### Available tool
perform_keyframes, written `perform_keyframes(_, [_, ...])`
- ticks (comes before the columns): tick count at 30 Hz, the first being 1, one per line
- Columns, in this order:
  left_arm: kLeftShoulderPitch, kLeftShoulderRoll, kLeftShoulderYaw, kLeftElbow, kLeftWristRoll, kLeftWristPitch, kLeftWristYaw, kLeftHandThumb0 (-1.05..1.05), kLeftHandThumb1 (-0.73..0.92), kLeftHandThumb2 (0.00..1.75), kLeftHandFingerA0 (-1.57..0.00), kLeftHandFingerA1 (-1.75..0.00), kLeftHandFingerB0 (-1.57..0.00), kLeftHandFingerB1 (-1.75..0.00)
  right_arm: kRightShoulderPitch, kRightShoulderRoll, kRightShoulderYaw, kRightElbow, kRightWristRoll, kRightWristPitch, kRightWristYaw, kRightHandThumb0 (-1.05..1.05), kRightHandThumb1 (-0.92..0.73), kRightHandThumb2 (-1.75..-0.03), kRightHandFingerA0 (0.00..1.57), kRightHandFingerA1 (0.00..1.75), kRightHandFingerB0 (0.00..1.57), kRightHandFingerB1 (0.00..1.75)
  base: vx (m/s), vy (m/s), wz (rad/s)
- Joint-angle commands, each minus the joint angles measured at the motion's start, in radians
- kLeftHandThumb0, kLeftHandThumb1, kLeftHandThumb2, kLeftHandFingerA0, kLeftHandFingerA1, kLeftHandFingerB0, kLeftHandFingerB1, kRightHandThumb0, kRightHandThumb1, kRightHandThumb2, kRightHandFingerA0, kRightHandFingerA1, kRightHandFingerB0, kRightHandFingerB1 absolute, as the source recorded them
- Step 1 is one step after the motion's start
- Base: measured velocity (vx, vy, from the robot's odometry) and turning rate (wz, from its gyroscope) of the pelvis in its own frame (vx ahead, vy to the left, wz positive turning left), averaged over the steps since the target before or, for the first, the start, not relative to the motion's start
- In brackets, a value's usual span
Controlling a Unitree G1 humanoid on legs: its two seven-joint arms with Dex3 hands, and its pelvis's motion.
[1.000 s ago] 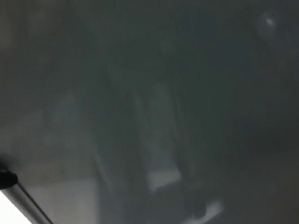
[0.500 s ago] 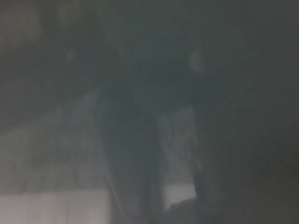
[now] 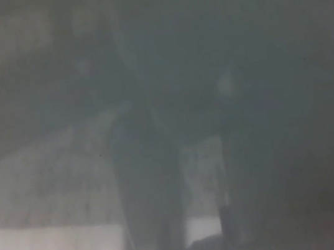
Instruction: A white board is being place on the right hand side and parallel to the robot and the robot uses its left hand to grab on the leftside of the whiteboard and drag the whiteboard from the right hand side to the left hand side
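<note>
1. A grey, glossy whiteboard surface (image 3: 251, 56) fills the whole view, showing only murky reflections.
2. Neither robot hand is visible, so I cannot tell the state of the fingers, nor place anything relative to them.
3. Progress cannot be judged; no board edge shows.

Head view is filled edge to edge by a grey, glossy whiteboard (image 3: 257, 55) surface, very close to the lens. Only dim, blurred reflections on it: a dark vertical shape near centre, a second one right of it, a paler patch bottom left. Small dark blob at the bottom edge, possibly part of a hand, too blurred to tell. No board edge visible.
</note>
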Motion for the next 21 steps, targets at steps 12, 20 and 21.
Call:
perform_keyframes(12, [0.232, -0.012, 0.106, -0.235, -0.040, 0.086, 0.101, -0.45, 0.60, 0.59, 0.00, -0.05, 0.00, -0.01, 0.006, -0.012, -0.004, 0.004, 0.004, 0.003, -0.006, -0.81, -0.65, -0.60, 0.86, 0.80, 0.73, 0.59, 0.00, 0.000, 0.00])
perform_keyframes(20, [0.602, -0.224, 0.262, -0.360, -0.044, -0.074, 0.340, -0.77, 0.70, 0.92, 0.00, -0.07, 0.00, 0.00, 0.022, -0.006, -0.007, 0.011, 0.011, -0.011, 0.020, -0.82, -0.65, -0.60, 0.80, 0.81, 0.70, 0.61, 0.00, 0.000, 0.00])
perform_keyframes(21, [0.641, -0.252, 0.271, -0.370, -0.040, -0.068, 0.369, -0.77, 0.70, 0.92, 0.00, -0.07, 0.00, -0.01, 0.021, -0.005, -0.009, 0.012, 0.012, -0.008, 0.016, -0.83, -0.64, -0.59, 0.84, 0.82, 0.72, 0.60, 0.00, 0.000, 0.00])
